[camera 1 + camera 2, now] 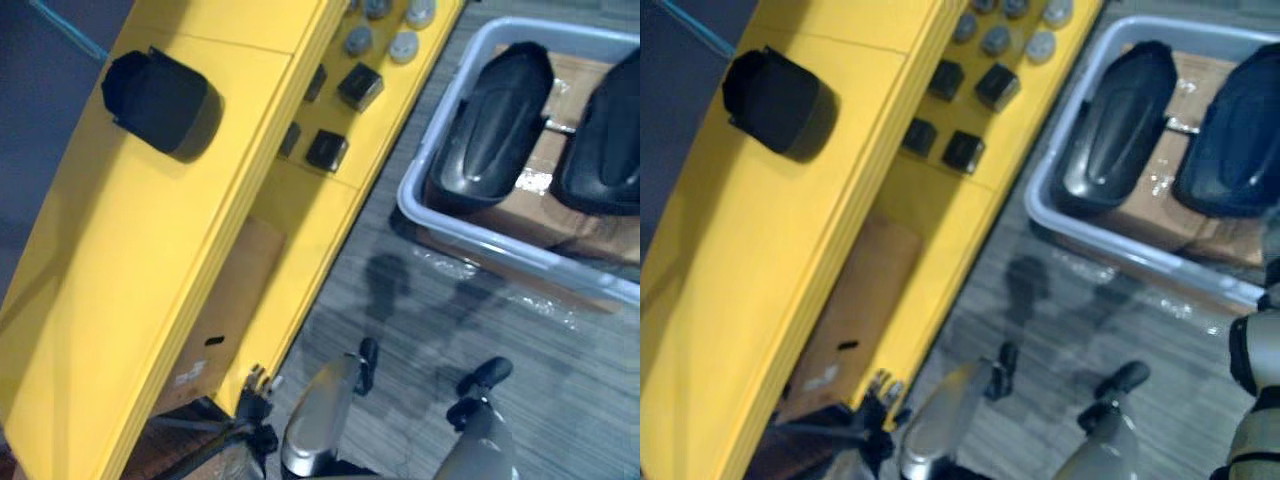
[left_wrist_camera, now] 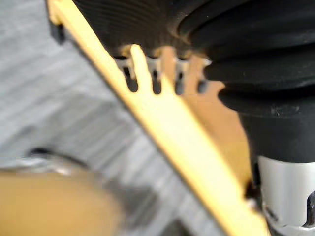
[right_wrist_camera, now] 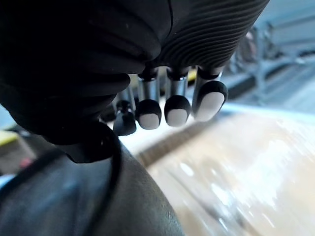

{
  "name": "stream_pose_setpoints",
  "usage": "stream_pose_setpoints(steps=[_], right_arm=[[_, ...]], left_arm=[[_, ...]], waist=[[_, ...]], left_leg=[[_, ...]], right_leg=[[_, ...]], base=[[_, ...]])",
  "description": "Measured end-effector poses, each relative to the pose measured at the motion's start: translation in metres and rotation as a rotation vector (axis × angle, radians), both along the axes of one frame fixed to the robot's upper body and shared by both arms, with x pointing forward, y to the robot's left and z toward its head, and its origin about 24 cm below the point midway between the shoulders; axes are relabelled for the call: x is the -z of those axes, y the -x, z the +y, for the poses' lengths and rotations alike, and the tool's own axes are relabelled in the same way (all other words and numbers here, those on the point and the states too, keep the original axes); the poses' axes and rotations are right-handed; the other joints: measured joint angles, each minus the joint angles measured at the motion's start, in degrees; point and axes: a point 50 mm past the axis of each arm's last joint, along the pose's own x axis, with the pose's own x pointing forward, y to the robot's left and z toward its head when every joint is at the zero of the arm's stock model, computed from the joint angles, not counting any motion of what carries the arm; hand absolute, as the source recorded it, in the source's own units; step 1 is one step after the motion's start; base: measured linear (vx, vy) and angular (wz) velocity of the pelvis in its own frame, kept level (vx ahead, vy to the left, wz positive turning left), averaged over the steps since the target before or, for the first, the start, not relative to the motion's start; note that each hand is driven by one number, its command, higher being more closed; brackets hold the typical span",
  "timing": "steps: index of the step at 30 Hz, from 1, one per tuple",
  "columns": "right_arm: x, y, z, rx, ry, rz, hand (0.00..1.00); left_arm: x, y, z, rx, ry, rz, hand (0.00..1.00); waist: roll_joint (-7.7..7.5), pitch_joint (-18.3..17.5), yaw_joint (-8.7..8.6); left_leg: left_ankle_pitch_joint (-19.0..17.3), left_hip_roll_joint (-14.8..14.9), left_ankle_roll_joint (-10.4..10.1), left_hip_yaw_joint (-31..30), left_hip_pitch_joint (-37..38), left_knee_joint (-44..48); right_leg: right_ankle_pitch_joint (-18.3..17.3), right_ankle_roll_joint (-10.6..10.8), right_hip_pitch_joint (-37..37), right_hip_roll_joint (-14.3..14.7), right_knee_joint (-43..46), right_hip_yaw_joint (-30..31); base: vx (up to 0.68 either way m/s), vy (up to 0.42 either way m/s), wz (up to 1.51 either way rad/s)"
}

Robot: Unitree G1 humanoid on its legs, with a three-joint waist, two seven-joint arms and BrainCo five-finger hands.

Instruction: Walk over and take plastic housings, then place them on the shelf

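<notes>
1. Your left hand [image 2: 147,29] is at the near end of the yellow shelf [image 1: 120,260], close against its edge. It is fully open, and nothing shows in it.
2. Your right hand [image 3: 176,105] hangs low on the right over a pale, blurred surface. Its fingers [image 3: 147,112] sit in a row and hold the edge of a black housing in the bin.
3. The grey floor [image 1: 420,330] runs between the shelf on the left and the grey bin [image 1: 500,245] on the right.
4. A brown cardboard sheet [image 1: 225,300] lies in the shelf's lower level, near you.
5. One black housing [image 1: 155,100] rests on the shelf's top board, to the left.
6. Two more black plastic housings, the left one [image 1: 495,120] and the right one [image 1: 605,130], lie side by side in the bin on a cardboard box [image 1: 545,160].
7. Farther along the lower level you see small black blocks [image 1: 360,85], with grey discs [image 1: 358,40] beyond them.
</notes>
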Motion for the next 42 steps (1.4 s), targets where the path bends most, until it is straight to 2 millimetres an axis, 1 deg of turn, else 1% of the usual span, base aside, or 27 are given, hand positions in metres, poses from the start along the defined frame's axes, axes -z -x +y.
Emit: stream_pose_setpoints(steps=[2,4,6,9,10,11,13,14,15,16,18,19,20,22,24,25,26,28,29,31,32,34,36,37,39,41,42], right_arm=[[-0.001,-0.006,0.008,-0.036,0.010,-0.022,1.00],[-0.007,-0.012,0.016,-0.062,0.038,-0.054,1.00],[-0.013,-0.014,0.020,-0.082,0.053,-0.075,1.00],[-0.018,-0.020,0.030,-0.125,0.074,-0.105,1.00],[-0.018,-0.022,0.034,-0.141,0.072,-0.125,1.00],[-0.017,-0.023,0.036,-0.147,0.065,-0.135,1.00],[-0.008,-0.026,0.043,-0.172,0.069,-0.162,1.00],[-0.005,-0.025,0.043,-0.175,0.075,-0.160,1.00],[0.001,-0.027,0.048,-0.189,0.077,-0.163,1.00],[0.003,-0.029,0.051,-0.196,0.079,-0.168,1.00],[0.012,-0.033,0.061,-0.218,0.075,-0.170,1.00],[0.015,-0.034,0.063,-0.222,0.071,-0.166,1.00],[0.026,-0.038,0.072,-0.244,0.052,-0.153,1.00],[0.033,-0.041,0.079,-0.254,0.048,-0.157,1.00],[0.034,-0.045,0.092,-0.275,0.056,-0.198,1.00],[0.033,-0.046,0.096,-0.280,0.065,-0.211,1.00],[0.028,-0.048,0.106,-0.305,0.091,-0.252,1.00],[0.011,-0.050,0.129,-0.374,0.161,-0.363,1.00],[0.007,-0.050,0.135,-0.395,0.180,-0.392,1.00],[0.002,-0.046,0.168,-0.512,0.239,-0.493,1.00],[0.005,-0.044,0.175,-0.543,0.245,-0.509,1.00],[0.022,-0.036,0.203,-0.646,0.249,-0.533,1.00],[0.037,-0.030,0.216,-0.702,0.241,-0.530,1.00],[0.043,-0.027,0.222,-0.731,0.250,-0.525,1.00],[0.050,-0.023,0.227,-0.770,0.265,-0.521,1.00],[0.050,-0.022,0.230,-0.798,0.289,-0.527,1.00],[0.049,-0.020,0.231,-0.811,0.300,-0.534,1.00]], left_arm=[[-0.003,-0.002,0.008,-0.056,-0.007,-0.005,0.00],[-0.008,-0.005,0.013,-0.119,0.003,-0.021,0.00],[-0.016,-0.010,0.017,-0.157,-0.002,-0.050,0.00],[-0.035,-0.020,0.025,-0.226,-0.047,-0.129,0.00],[-0.057,-0.027,0.026,-0.241,-0.103,-0.225,0.00],[-0.067,-0.029,0.026,-0.244,-0.121,-0.271,0.00],[-0.107,-0.039,0.020,-0.231,-0.181,-0.441,0.00],[-0.116,-0.041,0.018,-0.226,-0.187,-0.478,0.00],[-0.131,-0.043,0.015,-0.220,-0.206,-0.541,0.00],[-0.136,-0.045,0.014,-0.218,-0.206,-0.566,0.00],[-0.154,-0.057,0.006,-0.164,-0.227,-0.645,0.00],[-0.158,-0.061,0.004,-0.147,-0.229,-0.661,0.00],[-0.168,-0.071,0.000,-0.128,-0.221,-0.703,0.00],[-0.174,-0.077,-0.007,-0.097,-0.209,-0.726,0.00],[-0.182,-0.091,-0.029,0.022,-0.184,-0.748,0.00],[-0.183,-0.095,-0.036,0.070,-0.183,-0.755,0.00],[-0.182,-0.101,-0.047,0.164,-0.200,-0.743,0.00],[-0.178,-0.115,-0.064,0.320,-0.226,-0.690,0.00],[-0.177,-0.120,-0.066,0.346,-0.231,-0.670,0.00],[-0.175,-0.147,-0.067,0.399,-0.246,-0.584,0.00],[-0.176,-0.153,-0.065,0.402,-0.243,-0.565,0.00],[-0.181,-0.174,-0.059,0.394,-0.256,-0.519,0.00],[-0.186,-0.186,-0.057,0.375,-0.241,-0.497,0.00],[-0.189,-0.192,-0.057,0.372,-0.235,-0.490,0.00],[-0.192,-0.199,-0.060,0.365,-0.203,-0.479,0.00],[-0.195,-0.202,-0.065,0.364,-0.161,-0.474,0.00],[-0.196,-0.203,-0.067,0.360,-0.116,-0.472,0.00]], waist=[[-1.41,0.99,-0.71],[-3.08,2.14,-0.97],[-3.61,2.50,-1.39],[-4.31,2.96,-2.56],[-4.76,3.25,-3.07],[-4.89,3.32,-3.41],[-5.12,3.37,-4.43],[-5.16,3.35,-4.70],[-5.59,3.21,-5.43],[-5.79,3.13,-5.83],[-6.54,2.75,-6.91],[-6.70,2.67,-7.02],[-7.70,1.95,-7.31],[-8.24,1.38,-7.31],[-8.60,0.61,-7.62],[-8.64,0.43,-7.64],[-8.84,-0.05,-7.64],[-8.94,-0.23,-8.88],[-8.97,-0.25,-9.20],[-10.54,-1.20,-10.77],[-11.19,-1.59,-11.21],[-14.01,-3.36,-12.92],[-15.55,-4.80,-13.88],[-16.05,-5.56,-14.47],[-16.37,-6.97,-15.57],[-16.17,-7.45,-16.66],[-16.00,-7.67,-16.83]], left_leg=[[0.09,0.49,-0.28,0.12,1.05,-0.32],[0.11,1.17,-0.72,0.73,3.36,-1.10],[0.25,1.37,-0.96,0.80,4.76,-1.68],[0.60,1.67,-1.54,0.76,6.89,-2.72],[0.86,1.78,-1.89,0.86,8.04,-3.53],[0.98,1.85,-2.07,0.81,8.48,-3.81],[1.24,2.20,-2.48,0.87,10.82,-4.83],[1.28,2.28,-2.56,0.88,11.40,-5.22],[1.43,2.41,-2.80,1.04,12.25,-6.00],[1.46,2.50,-2.86,1.04,12.44,-6.21],[1.58,3.30,-3.10,1.37,12.82,-6.35],[1.63,3.50,-3.18,1.44,13.07,-6.53],[1.86,3.90,-3.57,2.55,13.62,-7.21],[1.88,4.21,-3.60,2.62,13.72,-7.21],[1.92,4.53,-3.69,2.82,13.72,-7.22],[1.92,4.59,-3.69,2.92,13.70,-7.21],[1.89,4.79,-3.74,3.66,13.54,-7.21],[1.83,4.85,-3.83,4.21,13.18,-7.04],[1.77,4.87,-3.92,4.34,13.18,-6.98],[1.50,5.39,-4.28,6.14,13.28,-6.72],[1.37,5.64,-4.45,6.57,13.29,-6.54],[0.74,6.76,-4.97,8.92,14.30,-6.09],[0.18,7.33,-5.29,10.81,15.83,-6.09],[-0.21,7.70,-5.42,12.06,16.67,-6.04],[-0.57,7.98,-5.52,13.40,17.45,-6.10],[-0.75,8.13,-5.63,14.14,18.42,-6.21],[-1.11,8.55,-5.81,15.08,18.96,-6.18]], right_leg=[[-0.19,-0.24,0.87,0.44,-0.04,-0.01],[-0.41,-0.52,2.41,1.04,-0.19,0.13],[-0.44,-0.54,3.67,1.30,-0.51,0.09],[-0.44,-0.54,5.70,1.89,-1.26,-0.10],[-0.44,-0.54,6.52,2.07,-1.59,-0.08],[-0.42,-0.56,7.07,2.10,-1.91,-0.16],[-0.39,-0.55,9.32,2.76,-3.01,-0.22],[-0.37,-0.53,9.88,2.96,-3.38,-0.25],[-0.36,-0.52,10.49,3.19,-3.81,-0.25],[-0.28,-0.52,10.85,3.42,-4.30,-0.31],[0.35,-0.76,11.55,4.59,-5.90,-0.25],[0.53,-0.89,11.75,4.89,-6.22,-0.20],[0.68,-1.09,11.75,5.40,-6.74,0.17],[0.80,-1.24,11.76,5.82,-7.12,0.35],[1.03,-1.44,11.75,6.32,-7.58,0.68],[1.24,-1.46,11.74,6.50,-7.88,0.84],[1.99,-1.63,11.61,6.95,-8.98,1.47],[2.92,-1.72,11.56,7.37,-10.35,1.73],[3.17,-1.74,11.55,7.73,-10.60,1.91],[4.08,-1.98,11.12,8.60,-11.90,3.69],[4.29,-2.13,11.00,8.87,-12.14,4.17],[4.54,-2.43,10.58,9.92,-12.29,6.36],[4.61,-2.53,10.67,10.31,-12.36,8.25],[4.73,-2.64,10.83,10.72,-12.51,9.42],[5.07,-2.68,11.00,11.09,-13.23,10.44],[5.60,-2.75,11.63,11.46,-14.00,11.26],[5.86,-2.87,11.87,11.94,-14.42,11.83]], base=[[-0.02,-0.018,-0.09],[-0.03,-0.009,-0.12],[-0.02,-0.003,-0.04],[-0.01,-0.003,0.00],[0.00,0.000,0.00],[0.00,0.000,0.00],[0.00,0.000,0.00],[0.01,-0.021,-0.06],[0.00,0.000,0.00],[0.01,-0.030,-0.08],[0.01,-0.041,-0.08],[0.01,-0.048,-0.15],[0.01,-0.037,-0.18],[0.01,-0.031,-0.14],[-0.01,-0.024,-0.07],[-0.03,-0.019,-0.13],[-0.04,-0.013,-0.19],[-0.04,-0.003,-0.15],[-0.04,-0.007,-0.15],[-0.05,0.000,-0.35],[-0.04,0.054,-0.47],[-0.02,0.057,-0.50],[-0.01,0.066,-0.57],[-0.01,0.087,-0.55],[-0.01,0.044,-0.36],[-0.02,0.045,-0.29],[-0.03,0.036,-0.33]])
